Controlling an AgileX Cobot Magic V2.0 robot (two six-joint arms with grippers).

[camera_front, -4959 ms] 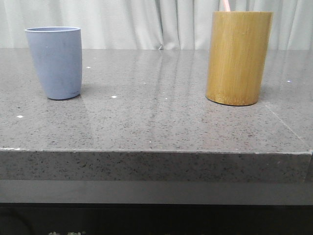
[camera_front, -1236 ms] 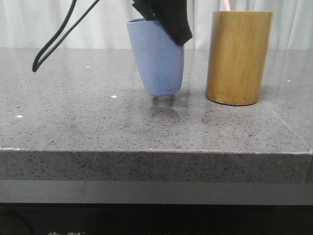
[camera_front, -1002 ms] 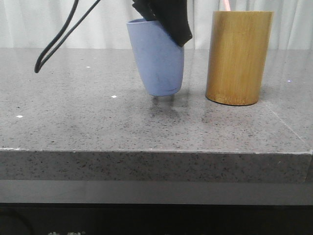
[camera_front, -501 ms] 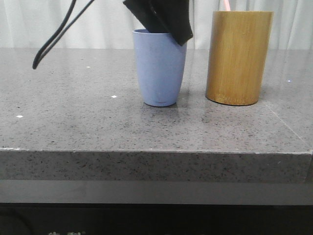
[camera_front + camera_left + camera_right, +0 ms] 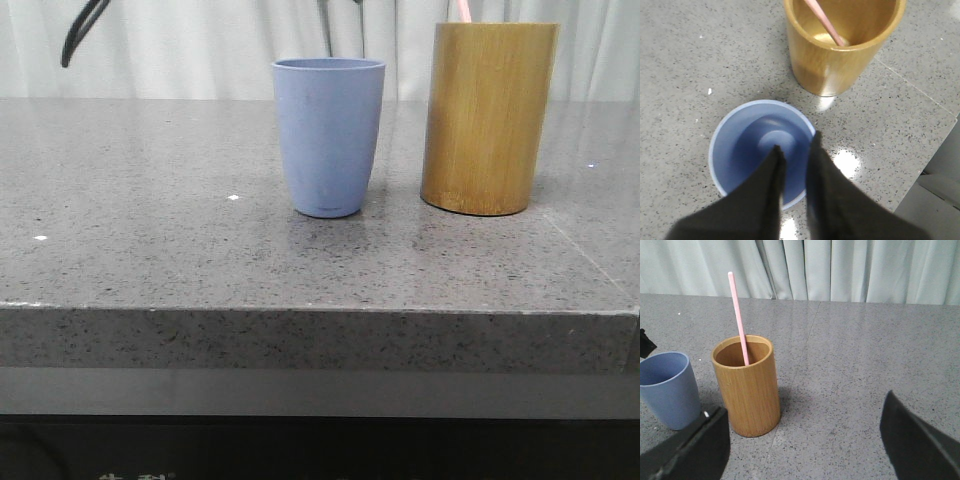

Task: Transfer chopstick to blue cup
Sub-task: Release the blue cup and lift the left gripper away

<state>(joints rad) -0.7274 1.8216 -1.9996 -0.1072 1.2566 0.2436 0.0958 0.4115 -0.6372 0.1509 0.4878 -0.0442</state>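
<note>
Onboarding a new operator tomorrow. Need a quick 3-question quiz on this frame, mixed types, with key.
1. True or false: the chopstick is already in the blue cup.
2. The left end effector is: A) shut on the cup B) above the cup, gripping nothing C) inside the bamboo holder
3. Fill in: the right end effector fingers stand wide ____.

Key: 1 false, it stands in the bamboo holder; 2 B; 3 open.

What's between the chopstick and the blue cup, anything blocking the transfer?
Nothing visible. The chopstick stands in the bamboo holder, and the blue cup sits right beside it, upright and empty, with bare countertop between them. The chopstick only needs lifting over the holder's rim.
</note>
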